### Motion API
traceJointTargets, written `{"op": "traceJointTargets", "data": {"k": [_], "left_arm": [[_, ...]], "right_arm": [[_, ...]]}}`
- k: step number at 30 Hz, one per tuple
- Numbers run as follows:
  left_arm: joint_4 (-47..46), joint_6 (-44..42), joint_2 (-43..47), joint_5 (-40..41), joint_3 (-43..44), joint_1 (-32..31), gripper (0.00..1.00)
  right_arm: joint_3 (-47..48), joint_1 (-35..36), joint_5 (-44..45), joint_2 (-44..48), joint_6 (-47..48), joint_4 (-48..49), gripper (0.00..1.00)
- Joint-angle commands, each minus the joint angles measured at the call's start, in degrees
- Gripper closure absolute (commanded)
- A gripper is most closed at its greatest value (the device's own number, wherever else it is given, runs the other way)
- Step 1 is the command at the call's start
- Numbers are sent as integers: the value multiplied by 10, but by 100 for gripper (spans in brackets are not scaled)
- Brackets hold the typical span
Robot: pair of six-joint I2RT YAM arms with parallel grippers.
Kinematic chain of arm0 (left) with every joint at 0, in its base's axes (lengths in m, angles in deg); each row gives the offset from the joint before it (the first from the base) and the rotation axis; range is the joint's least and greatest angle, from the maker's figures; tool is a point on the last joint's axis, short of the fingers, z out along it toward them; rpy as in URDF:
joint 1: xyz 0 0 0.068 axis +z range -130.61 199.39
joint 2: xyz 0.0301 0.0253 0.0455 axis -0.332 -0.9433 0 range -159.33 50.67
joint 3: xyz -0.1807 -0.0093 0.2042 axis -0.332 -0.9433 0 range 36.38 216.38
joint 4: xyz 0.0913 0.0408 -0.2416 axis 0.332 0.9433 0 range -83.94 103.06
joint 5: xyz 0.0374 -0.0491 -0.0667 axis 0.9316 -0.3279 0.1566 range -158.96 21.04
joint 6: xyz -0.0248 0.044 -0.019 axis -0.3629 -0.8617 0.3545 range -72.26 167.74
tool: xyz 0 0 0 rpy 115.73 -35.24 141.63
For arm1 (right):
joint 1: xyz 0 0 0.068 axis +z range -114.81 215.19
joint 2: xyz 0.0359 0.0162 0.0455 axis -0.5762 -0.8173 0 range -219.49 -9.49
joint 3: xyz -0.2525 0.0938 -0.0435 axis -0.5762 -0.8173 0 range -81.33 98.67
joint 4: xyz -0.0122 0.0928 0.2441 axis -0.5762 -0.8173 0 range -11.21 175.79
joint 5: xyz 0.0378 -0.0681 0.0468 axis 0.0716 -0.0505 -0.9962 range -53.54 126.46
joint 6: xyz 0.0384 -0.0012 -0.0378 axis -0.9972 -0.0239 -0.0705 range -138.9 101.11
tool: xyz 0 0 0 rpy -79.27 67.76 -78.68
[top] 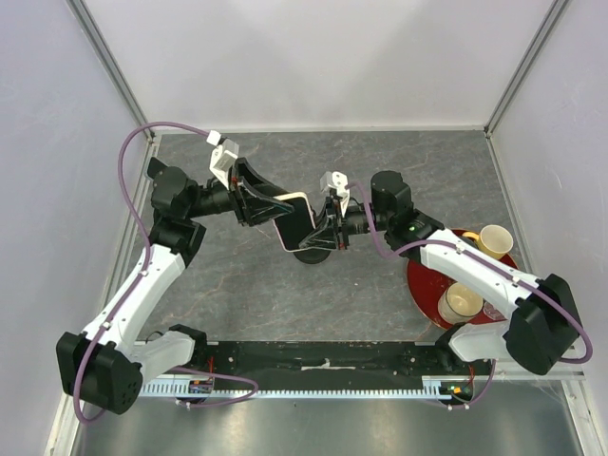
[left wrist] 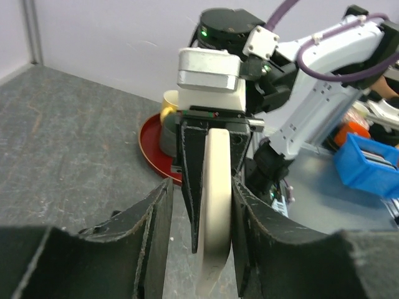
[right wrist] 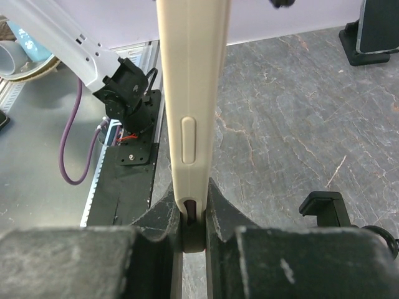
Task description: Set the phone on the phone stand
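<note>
The right tool (top: 325, 229) is clamping the phone (top: 294, 222) on edge, long axis pointing into the left tool (top: 274, 207) — its grip I cannot tell — stand (top: 312, 255) sitting just beneath.

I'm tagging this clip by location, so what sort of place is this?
Probably a lab robot test cell: plain white walls in metal framing enclose a grey tabletop, with a left arm and right arm bolted at its edge.

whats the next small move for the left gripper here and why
Probably close the left gripper on the phone: its fingers flank the phone with a gap showing on one side, while the right gripper pinches its other end by the phone stand.
</note>
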Motion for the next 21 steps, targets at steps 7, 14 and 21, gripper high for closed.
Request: {"op": "traceJointTargets", "data": {"k": [7,14,21], "left_arm": [[101,-83,-19,-82,59,-9,54],[166,-133,-14,-75,74,-9,62],[183,-153,-13,-71,78,-14,55]], "right_arm": [[56,-1,-34,30,87,-69,100],[63,0,-25,27,101,-90,100],[70,-1,-32,27,101,-105,100]]}}
